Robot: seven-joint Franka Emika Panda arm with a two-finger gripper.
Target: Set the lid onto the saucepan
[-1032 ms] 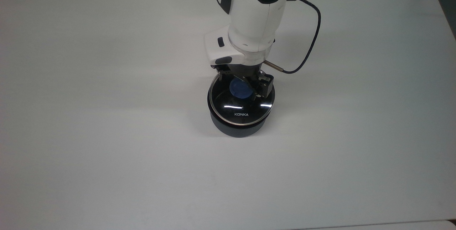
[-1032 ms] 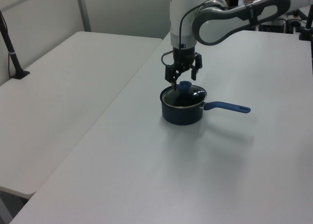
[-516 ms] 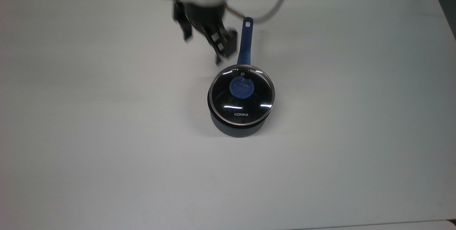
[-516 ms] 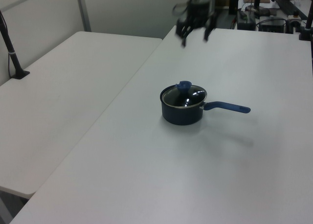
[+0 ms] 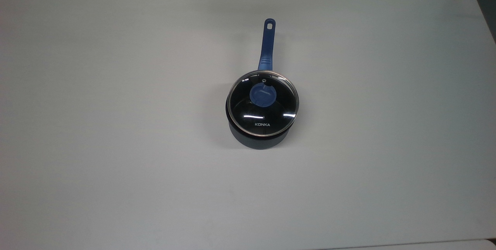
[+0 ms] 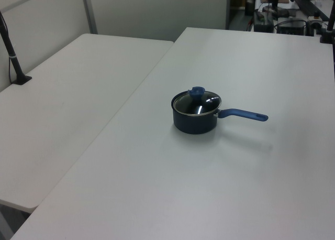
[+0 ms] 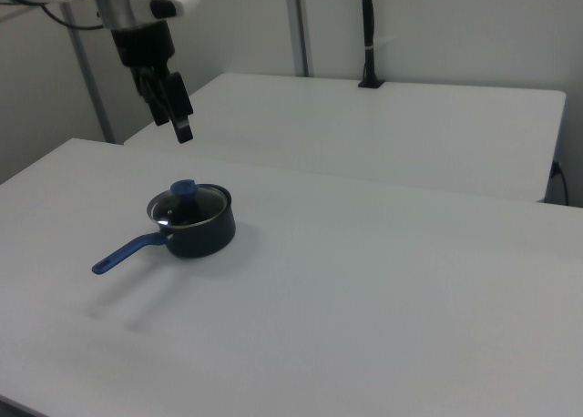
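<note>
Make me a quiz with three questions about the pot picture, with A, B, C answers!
1. Where is the lid?
A. on the saucepan
B. flat on the table
C. in the gripper

2. What colour is the saucepan's handle?
A. red
B. blue
C. yellow

3. What is the gripper doing?
A. squeezing the knob
B. holding the handle
C. hanging in the air, holding nothing

Answers:
1 A, the glass lid sits level on the saucepan rim.
2 B, the long handle is blue, like the knob.
3 C, in the right view the gripper is up above the table, apart from the saucepan.
</note>
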